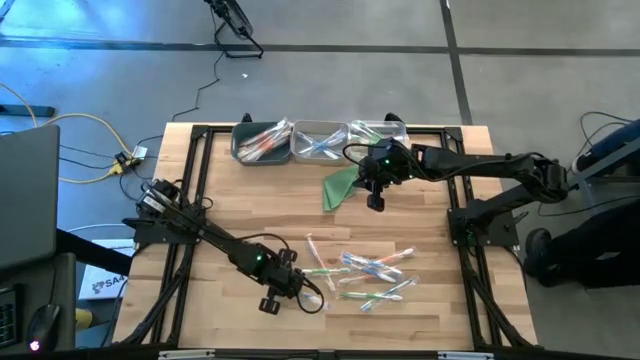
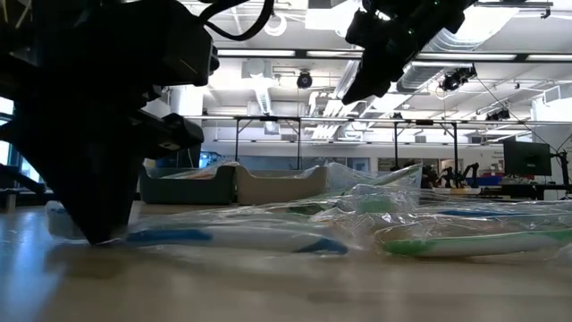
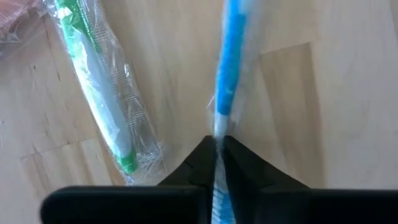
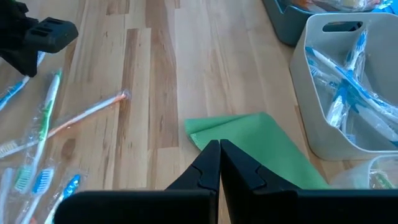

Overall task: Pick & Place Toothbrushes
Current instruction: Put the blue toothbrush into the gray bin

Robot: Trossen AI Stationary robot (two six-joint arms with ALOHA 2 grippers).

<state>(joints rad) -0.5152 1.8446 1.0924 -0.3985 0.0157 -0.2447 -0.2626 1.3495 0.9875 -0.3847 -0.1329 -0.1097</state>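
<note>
The left hand (image 1: 300, 292) was down at the near side of the wooden desk (image 1: 250, 215), at the left edge of a loose scatter of wrapped toothbrushes (image 1: 365, 272). Its fingers (image 3: 245, 171) were pressed together on a blue-handled toothbrush (image 3: 231, 62) in a clear wrapper, pinching it near one end while the rest of it lay along the wood. Just beside that one lay a green-and-white toothbrush (image 3: 99, 93), also wrapped, apart from the fingers. From desk height the wrappers showed as a crumpled, shiny heap (image 2: 375, 224) with blue and green handles inside.

The right hand (image 1: 376, 200) hung above the far middle of the desk, fingers pressed together and holding nothing. Below it lay a folded green cloth triangle (image 4: 261, 146), close to the bins. An orange toothbrush (image 4: 87, 115) lay on the bare boards away from the cloth, toward the pile.

Three bins stood in a row along the far edge: a dark grey one (image 1: 240, 147) with orange-accented toothbrushes, a light grey one (image 1: 300, 130) with blue ones, and a clear one (image 1: 402, 127) with green-accented ones.
</note>
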